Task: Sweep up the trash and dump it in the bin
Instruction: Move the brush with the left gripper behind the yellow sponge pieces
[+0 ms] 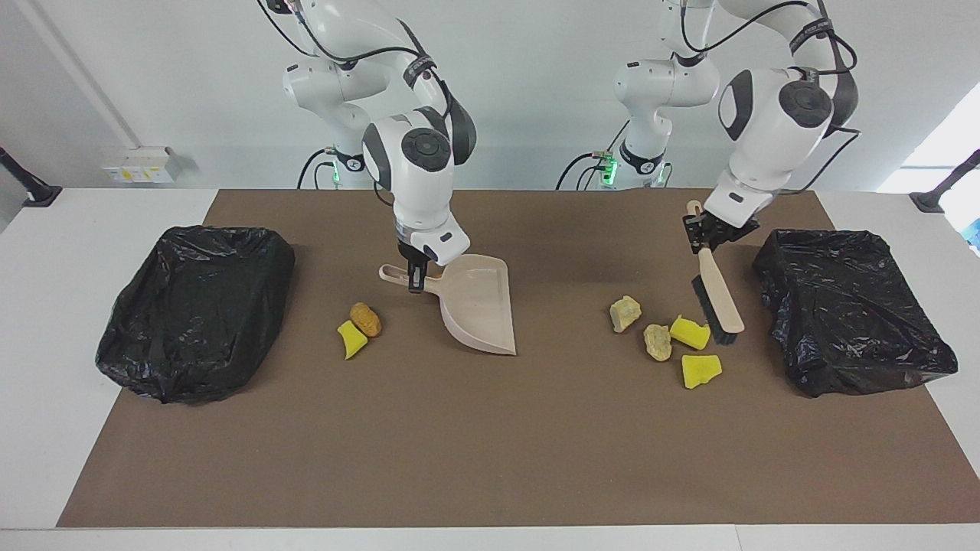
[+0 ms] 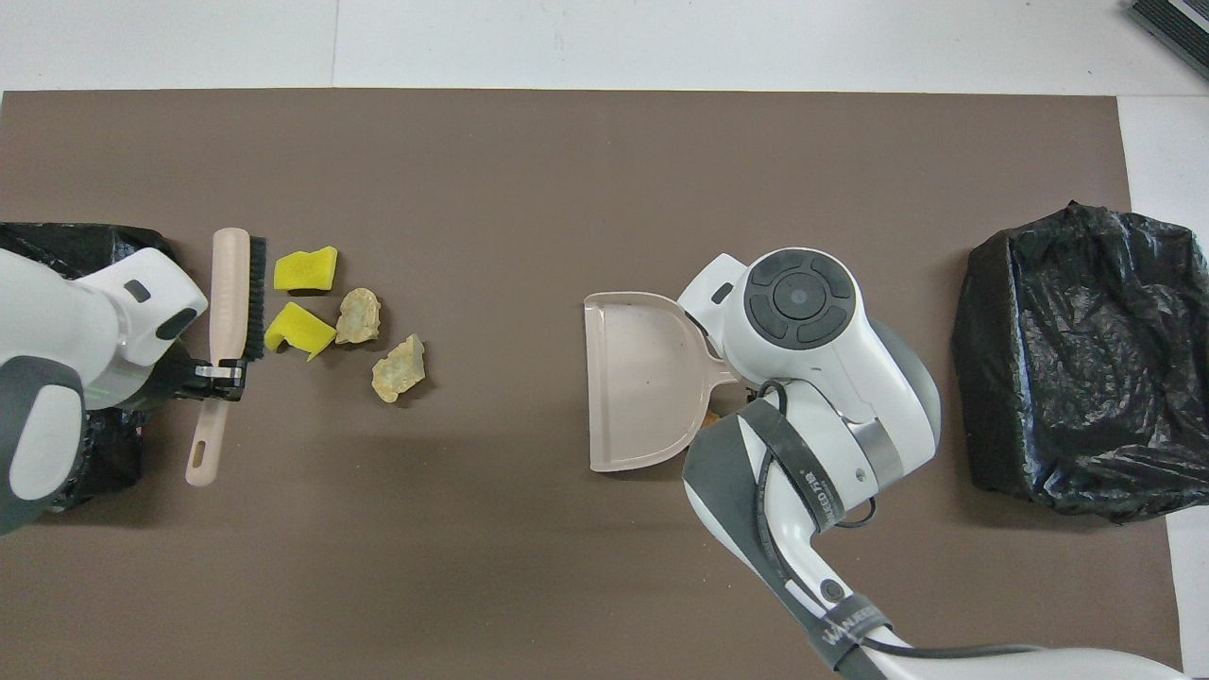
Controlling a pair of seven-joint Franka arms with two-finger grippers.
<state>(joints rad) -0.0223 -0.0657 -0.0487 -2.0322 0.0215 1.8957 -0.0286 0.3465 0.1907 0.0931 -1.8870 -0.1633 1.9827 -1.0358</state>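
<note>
Brown mat: overhead hides orange-brown chunk.

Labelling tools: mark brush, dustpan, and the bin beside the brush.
brush (image 1: 718, 287), facing view, middle of its beige back.
dustpan (image 1: 478, 306), facing view, bare pan floor.
bin (image 1: 850, 306), facing view, black liner on its top.

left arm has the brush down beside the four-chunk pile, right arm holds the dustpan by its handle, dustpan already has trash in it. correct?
Two errors: the dustpan is empty, as the overhead view shows. The brush is not down either: the left gripper has it raised beside the four chunks, and the right gripper holds the dustpan's handle.
</note>
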